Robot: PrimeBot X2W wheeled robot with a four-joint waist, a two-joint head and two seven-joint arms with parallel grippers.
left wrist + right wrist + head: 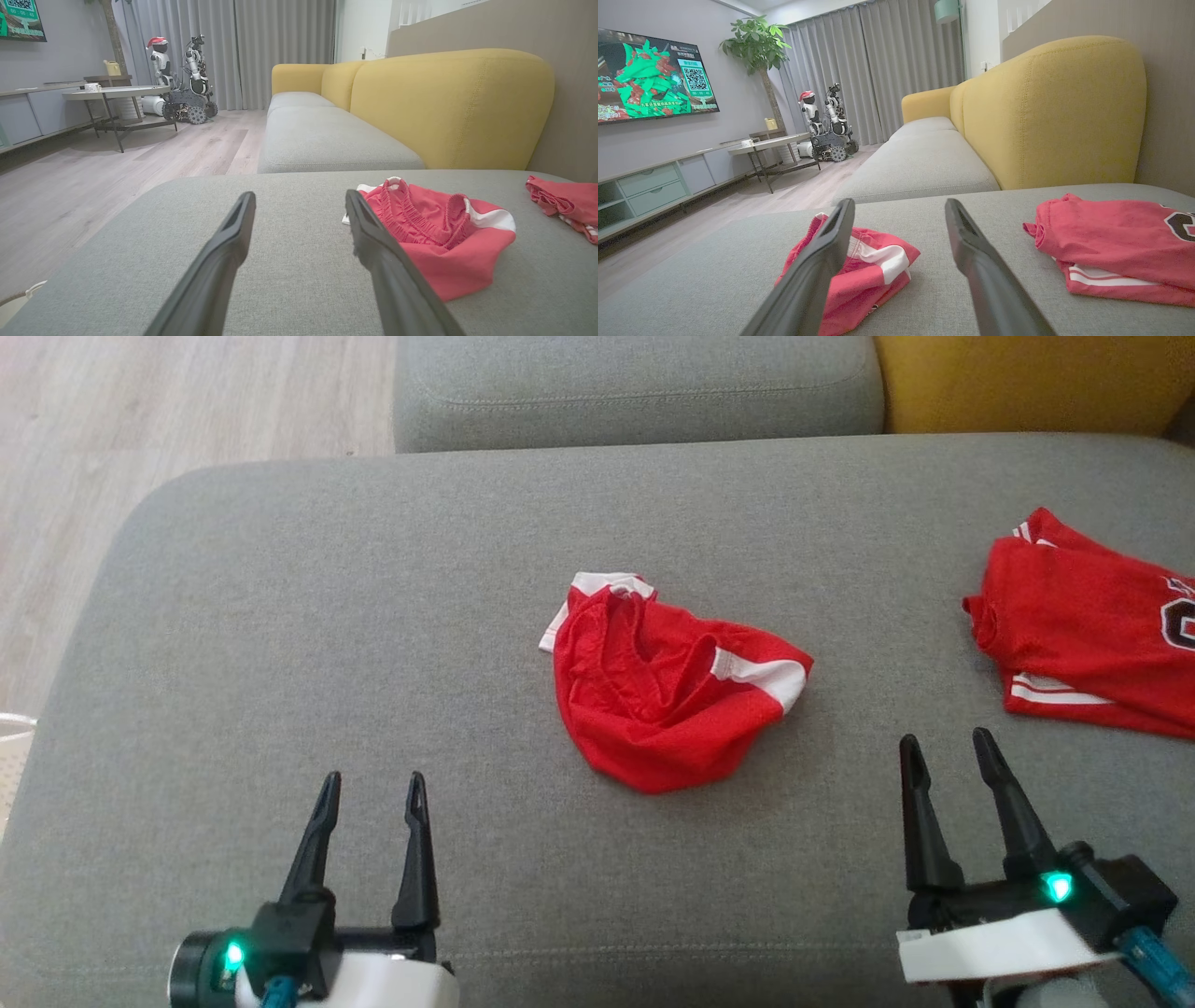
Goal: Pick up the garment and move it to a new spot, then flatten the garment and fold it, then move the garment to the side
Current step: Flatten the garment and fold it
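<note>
**Status.** Left end effector (373, 779) open and empty, poised over the near part of the grey cushion (308, 616). Right end effector (946, 739) likewise open and empty, pointing toward the far side.

**Target.** Locate the garment (1083, 625) at the centre of the cushion, just beyond and between the two end effectors, fully inside the head view. Identify by the gathered waistband and broad white bands. Note the condition: bunched in a loose heap, rumpled at the left edge.

**Caution.** Do not confuse with the other red garment, folded at the far right of the cushion and well apart from the target. Recognise by the black, white-outlined number on the top layer and the striped trim at the near hem.

**Step in hand, as judged: pick-up.**
- Lead with the right end effector, as the nearer one.
- Approach low, along the cushion, toward the rumpled left edge.
- Pinch through all layers there, not the top layer alone, to prevent uneven unfurling on the lift.
- Press lightly into the cushion before closing, and allow for the give of the soft surface.
- Bring the left end effector across to a second edge only if needed, without snagging.
- Lift clear before moving sideways.
</note>
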